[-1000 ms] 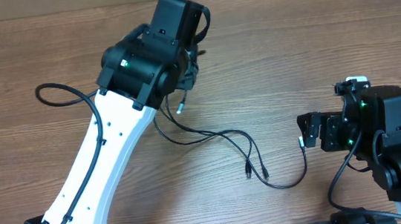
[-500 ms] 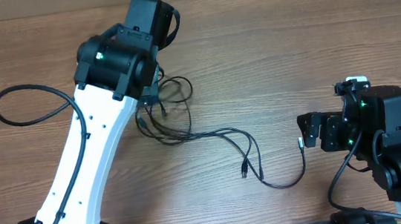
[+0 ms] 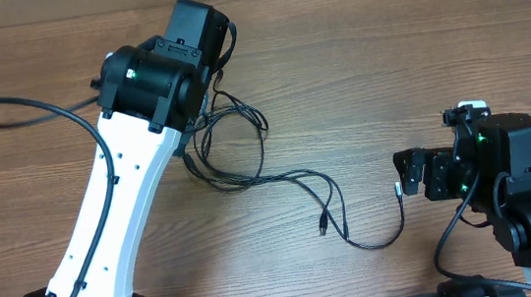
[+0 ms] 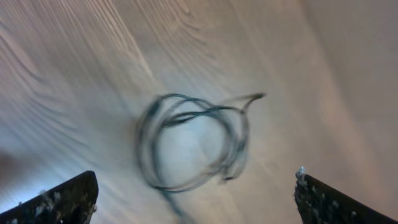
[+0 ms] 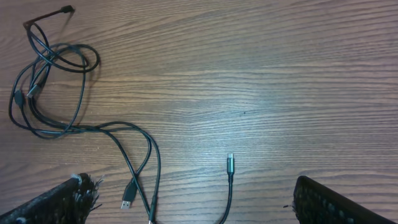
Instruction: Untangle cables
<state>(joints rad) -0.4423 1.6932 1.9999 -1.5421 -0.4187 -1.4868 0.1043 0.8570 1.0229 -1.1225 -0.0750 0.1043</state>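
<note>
Table [image 3: 384, 57]: flat brown board with a fine streaked wood grain; one.
Cables [image 3: 249, 180]: thin, black, smooth and limp cords, far thinner than the fingers. They lay on the table in a loose coil of overlapping rounded loops just beside the left arm's wrist. Three strands trailed from the coil toward the right gripper.
Cable count: could not be told inside the coil; three strands ran side by side out of it.
Plug tips: several told clearly in the right wrist view. One was a small flat silvery plug [image 5: 127, 202] ending one strand. One was a slim silvery tip [image 5: 229, 163] at the end of another strand's long curve. One was a dark tip [image 5: 65, 9] at the coil's far edge.
Left gripper [image 4: 193, 186]: fingers spread wide apart and holding nothing; the blurred coil lay between them in the left wrist view, clear of both dark, rough-edged fingertips [image 4: 68, 199].
Right gripper [image 5: 193, 193]: fingers wide apart and empty; the slim silvery tip lay near it on the table, not touching.
Arms: two. The left arm [image 3: 134, 212] had a long white link and black joint housings, with a thicker black wire [image 3: 34, 109] looping from it. The right arm [image 3: 521, 181] was mostly black.
</note>
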